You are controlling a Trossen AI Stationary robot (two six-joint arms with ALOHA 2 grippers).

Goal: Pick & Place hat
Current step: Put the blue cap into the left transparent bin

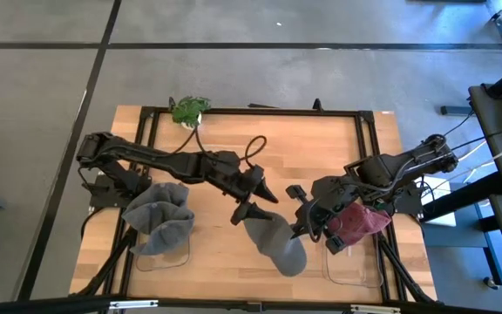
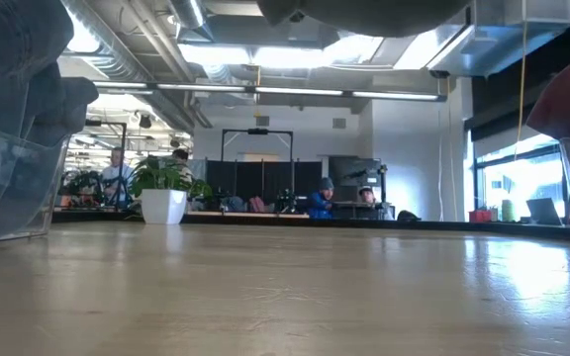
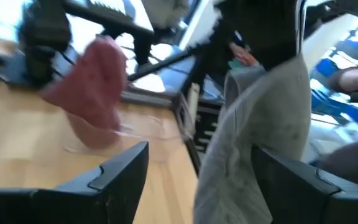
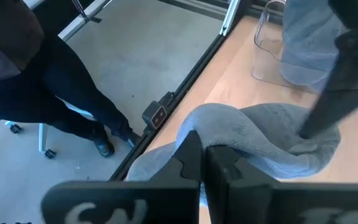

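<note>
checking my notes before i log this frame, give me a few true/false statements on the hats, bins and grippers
1. A grey hat hangs between the two grippers. True.
2. The right gripper is shut on that grey hat. True.
3. The left gripper is clamped shut. False: its fingers are spread open, with the grey hat hanging just beyond them.
4. The red hat lies on the bare table in front of the left arm. False: it sits in the clear bin on the right side.
5. The left clear bin holds a pile of grey hats. True.
</note>
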